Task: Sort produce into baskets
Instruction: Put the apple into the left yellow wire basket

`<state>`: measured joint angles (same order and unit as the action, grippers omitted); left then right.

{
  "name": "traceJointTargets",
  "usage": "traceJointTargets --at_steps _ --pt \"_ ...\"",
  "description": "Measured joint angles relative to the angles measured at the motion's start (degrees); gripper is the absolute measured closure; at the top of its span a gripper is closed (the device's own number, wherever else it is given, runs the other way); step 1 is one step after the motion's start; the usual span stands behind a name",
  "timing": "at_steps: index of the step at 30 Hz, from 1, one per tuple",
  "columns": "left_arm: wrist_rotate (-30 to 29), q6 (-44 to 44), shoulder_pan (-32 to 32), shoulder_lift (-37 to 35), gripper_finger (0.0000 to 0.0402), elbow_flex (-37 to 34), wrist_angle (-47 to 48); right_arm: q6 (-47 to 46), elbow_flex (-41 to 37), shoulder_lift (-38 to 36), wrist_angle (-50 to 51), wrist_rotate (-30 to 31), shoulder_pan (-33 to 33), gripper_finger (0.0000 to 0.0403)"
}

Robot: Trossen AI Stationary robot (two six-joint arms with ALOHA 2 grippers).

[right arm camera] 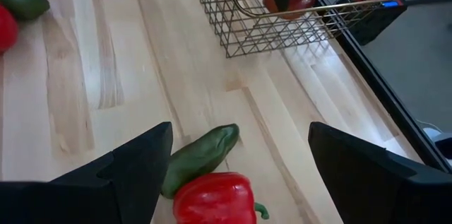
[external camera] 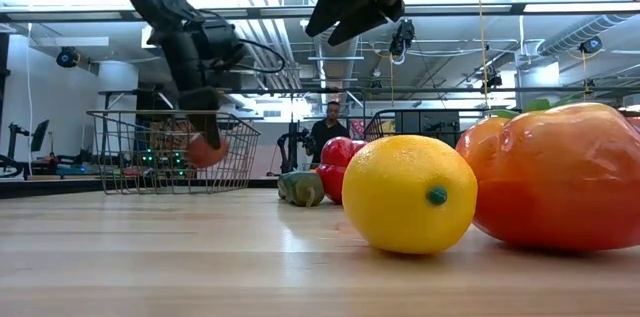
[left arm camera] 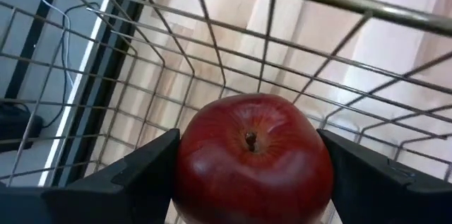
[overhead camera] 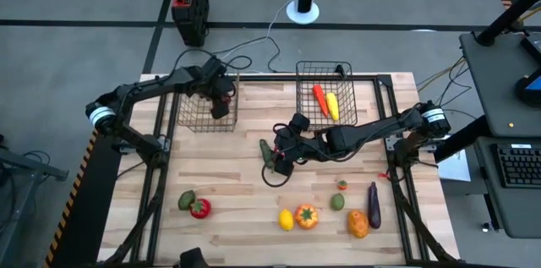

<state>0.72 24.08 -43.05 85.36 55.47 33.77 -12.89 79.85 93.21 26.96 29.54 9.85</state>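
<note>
My left gripper (overhead camera: 221,106) reaches down into the left wire basket (overhead camera: 193,116) and is shut on a red apple (left arm camera: 254,157). My right gripper (right arm camera: 236,139) hangs open high above the table's middle. Below it, a red pepper (right arm camera: 215,199) and a green vegetable (right arm camera: 201,157) lie side by side on the wood. The right basket (overhead camera: 355,90) holds an orange carrot (overhead camera: 319,99) and a yellow piece (overhead camera: 333,106). My left gripper pinches the apple between its two fingers (left arm camera: 141,171), one on each round side (left arm camera: 187,167), with the stem dimple facing the wrist camera. The fingers come from above, slanting steeply down into the basket. The apple (external camera: 205,149) hangs clear above the basket floor.
Along the near edge lie a lemon (overhead camera: 286,219), an orange tomato (overhead camera: 306,216), a small green fruit (overhead camera: 337,202), a purple eggplant (overhead camera: 373,205) and an orange piece (overhead camera: 357,224). Near left are a green fruit (overhead camera: 186,200) and a red one (overhead camera: 199,209). A person (external camera: 330,127) stands beyond the table.
</note>
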Motion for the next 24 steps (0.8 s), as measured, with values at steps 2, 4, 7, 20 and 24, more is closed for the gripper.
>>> traceJointTargets --at_steps 2,4,7,20,24 --pt "-0.03 -0.54 -0.01 0.0 0.0114 -0.75 -0.91 0.11 0.0 0.0 0.0 0.0 0.0 0.0081" --pt "-0.1 -0.63 -0.04 0.0 0.0114 -1.3 -2.04 0.11 0.0 0.0 -0.01 -0.01 0.0 0.0083" --pt "-0.2 -1.14 -0.12 0.0 0.0114 -2.0 -3.53 0.09 -0.1 0.0 -0.02 0.0 0.0 0.0085" --pt "-2.48 -6.57 -0.47 0.0 0.0114 -2.69 -4.01 -0.04 -0.13 0.0 -0.02 0.0 0.0 0.0082" --pt "-2.85 -6.04 -1.44 0.0 0.0114 -2.69 -3.97 -0.06 -0.13 0.0 -0.02 0.0 0.0 0.0087"
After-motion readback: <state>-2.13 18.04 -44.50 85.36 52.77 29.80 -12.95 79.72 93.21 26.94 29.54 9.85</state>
